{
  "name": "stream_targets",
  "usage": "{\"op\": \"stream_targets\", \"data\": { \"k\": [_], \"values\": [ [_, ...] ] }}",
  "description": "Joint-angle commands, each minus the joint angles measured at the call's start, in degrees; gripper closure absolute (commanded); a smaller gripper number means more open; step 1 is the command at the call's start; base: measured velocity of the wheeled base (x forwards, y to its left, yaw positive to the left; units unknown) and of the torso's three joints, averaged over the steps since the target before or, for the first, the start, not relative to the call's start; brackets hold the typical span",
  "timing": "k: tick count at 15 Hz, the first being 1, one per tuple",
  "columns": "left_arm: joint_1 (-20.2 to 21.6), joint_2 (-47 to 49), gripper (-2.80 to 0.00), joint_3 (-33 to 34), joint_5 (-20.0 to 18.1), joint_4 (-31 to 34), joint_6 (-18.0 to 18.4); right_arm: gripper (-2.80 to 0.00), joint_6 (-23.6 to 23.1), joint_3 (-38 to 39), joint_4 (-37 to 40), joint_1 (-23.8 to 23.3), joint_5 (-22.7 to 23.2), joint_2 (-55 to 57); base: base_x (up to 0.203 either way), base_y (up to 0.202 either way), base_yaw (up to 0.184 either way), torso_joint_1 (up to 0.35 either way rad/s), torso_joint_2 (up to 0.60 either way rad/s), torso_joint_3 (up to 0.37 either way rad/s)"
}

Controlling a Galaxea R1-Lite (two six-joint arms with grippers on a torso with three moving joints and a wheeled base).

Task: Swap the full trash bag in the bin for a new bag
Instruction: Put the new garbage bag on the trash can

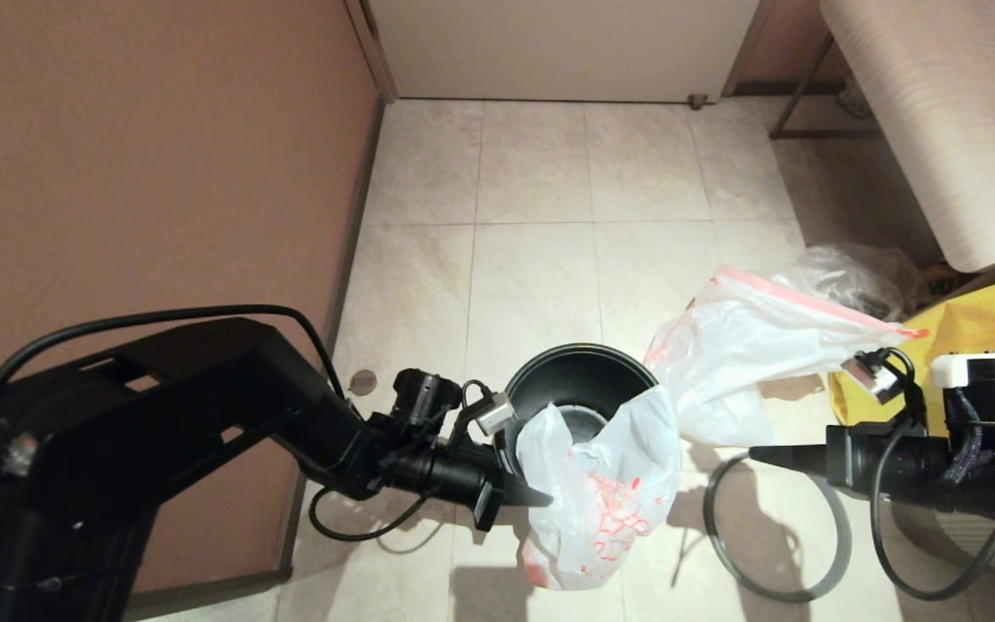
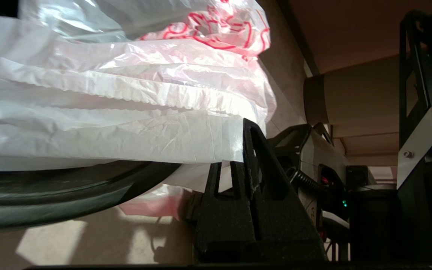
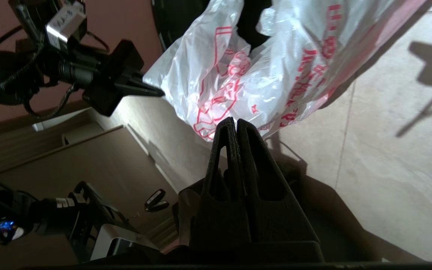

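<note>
The left gripper pinches the edge of the new bag, its jaws closed on the thin white plastic at the near rim of the bin. The bag, printed with red drawing and lettering, hangs half over that rim and down the bin's outer side toward the floor, with part of its mouth lifted above the opening. The full trash bag lies crumpled on the floor just to the right of the bin, its orange-red hem showing. The right gripper hangs beside the new bag, apart from it, jaws pressed together and holding nothing. A grey ring lies on the floor beneath it.
</note>
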Motion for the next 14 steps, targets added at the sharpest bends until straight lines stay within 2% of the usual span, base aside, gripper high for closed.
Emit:
{"op": "stream_targets", "data": {
  "k": [1,2,3,5,7,8,9,12,14],
  "values": [
    [1.3,-2.6,0.00,-0.1,-0.5,-0.2,-0.4,0.00,0.3,0.2,-1.9,1.4,0.2,1.3,0.000,0.000,0.000,0.000,0.00,0.000],
    [2.3,-4.1,0.00,-0.3,-1.1,-0.3,-2.8,0.00,0.4,0.3,-3.6,1.4,0.3,1.8,0.000,0.000,0.000,0.000,0.00,0.000],
    [2.7,-5.6,0.00,-0.4,-1.7,-1.7,-7.2,0.00,0.4,0.4,-3.9,1.3,0.3,1.8,0.000,0.000,0.000,0.000,0.00,0.000],
    [2.4,-6.7,0.00,0.3,-2.0,-10.4,-16.7,0.00,0.5,0.4,-3.9,1.1,0.2,1.7,0.000,0.000,0.000,0.000,0.00,0.000],
    [0.0,-6.0,0.00,0.6,-0.3,-23.9,-28.2,0.00,0.7,0.1,-3.9,0.0,0.2,1.8,0.000,0.000,0.000,0.000,0.00,0.000],
    [-1.2,-5.1,0.00,0.7,1.7,-27.6,-30.5,0.00,0.6,-0.1,-4.3,-0.2,0.2,1.8,0.000,0.000,0.000,0.000,0.00,0.000],
    [-1.5,-4.3,0.00,0.7,4.1,-27.2,-31.4,0.00,0.4,-0.2,-5.8,-0.2,0.2,2.2,0.000,0.000,0.000,0.000,0.00,0.000],
    [-1.0,-6.9,0.00,2.4,7.0,-22.0,-31.9,0.00,0.3,0.7,-12.1,2.5,-0.2,4.4,0.000,0.000,0.000,0.000,0.00,0.000],
    [-3.8,-10.7,0.00,7.7,13.8,-19.8,-32.1,0.00,-0.9,4.4,-19.1,6.1,-1.8,6.7,0.000,0.000,0.000,0.000,0.00,0.000]
  ]
}}
